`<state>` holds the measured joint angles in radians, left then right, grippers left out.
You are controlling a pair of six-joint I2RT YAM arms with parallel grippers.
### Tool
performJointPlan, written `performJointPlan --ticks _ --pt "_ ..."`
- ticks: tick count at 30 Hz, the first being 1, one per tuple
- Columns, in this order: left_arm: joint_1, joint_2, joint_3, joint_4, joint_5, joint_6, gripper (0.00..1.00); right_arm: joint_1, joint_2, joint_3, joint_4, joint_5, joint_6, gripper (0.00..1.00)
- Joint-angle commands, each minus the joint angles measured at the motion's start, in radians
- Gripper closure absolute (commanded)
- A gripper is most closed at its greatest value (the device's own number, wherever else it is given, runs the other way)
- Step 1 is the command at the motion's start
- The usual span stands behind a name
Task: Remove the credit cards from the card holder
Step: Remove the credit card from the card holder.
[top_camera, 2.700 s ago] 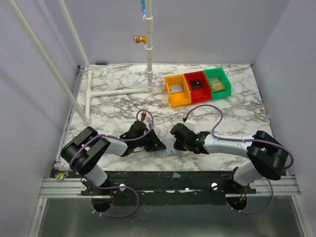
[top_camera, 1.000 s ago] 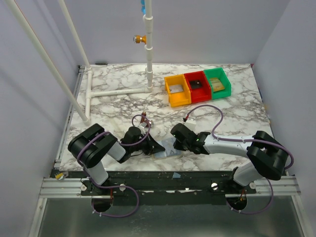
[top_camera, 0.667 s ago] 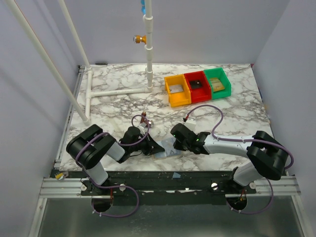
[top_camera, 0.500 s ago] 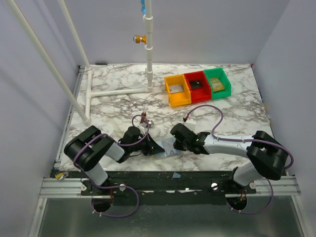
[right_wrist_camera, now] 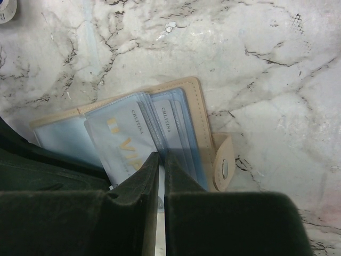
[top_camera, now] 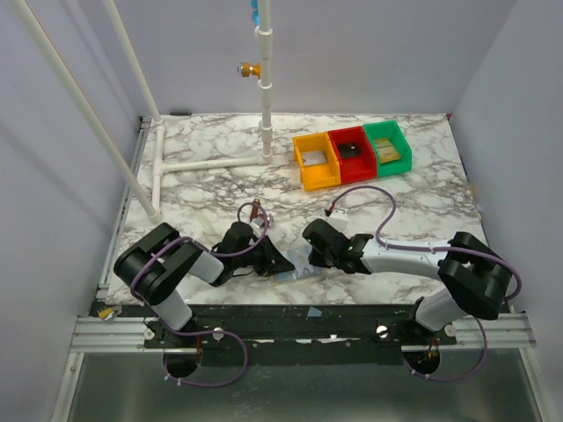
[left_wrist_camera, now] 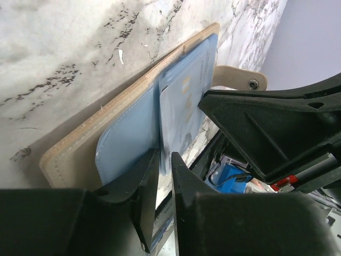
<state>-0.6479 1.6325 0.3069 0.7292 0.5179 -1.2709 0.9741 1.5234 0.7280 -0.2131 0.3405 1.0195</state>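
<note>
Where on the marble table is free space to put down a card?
Bare marble: between the white pipe frame and the left arm; also between the yellow, red and green plastic bins and the right arm. Crowded around the tan-edged blue card holder.

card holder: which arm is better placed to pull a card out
Right: the right gripper looks shut on the VIP card, ready to draw it out; the left gripper stands slightly open at the other end of the card holder.
</note>
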Motion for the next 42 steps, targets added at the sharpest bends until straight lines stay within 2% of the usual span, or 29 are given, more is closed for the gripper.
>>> performJointPlan --ticks 1,9,14,24,36,42 --pt "0.004 -0.028 0.017 -0.057 -0.015 0.03 0.81 0.007 0.102 -0.044 -0.127 -0.005 -0.035 0.92" --pt "0.004 0.002 0.022 -0.02 -0.01 0.02 0.81 0.027 0.136 -0.028 -0.141 -0.007 -0.052 0.89" --pt "0.003 0.025 0.02 0.019 -0.006 0.006 0.81 0.049 0.147 -0.021 -0.155 -0.003 -0.047 0.99" --pt "-0.005 0.047 0.013 0.074 0.0 -0.017 0.81 0.084 0.179 -0.007 -0.161 -0.022 -0.051 0.99" --pt "-0.005 0.057 -0.053 0.344 0.019 -0.135 0.83 0.097 0.21 -0.021 -0.146 -0.044 -0.04 0.99" --pt "-0.004 0.064 -0.06 0.402 0.026 -0.155 0.84 0.097 0.216 -0.021 -0.144 -0.045 -0.036 0.99"
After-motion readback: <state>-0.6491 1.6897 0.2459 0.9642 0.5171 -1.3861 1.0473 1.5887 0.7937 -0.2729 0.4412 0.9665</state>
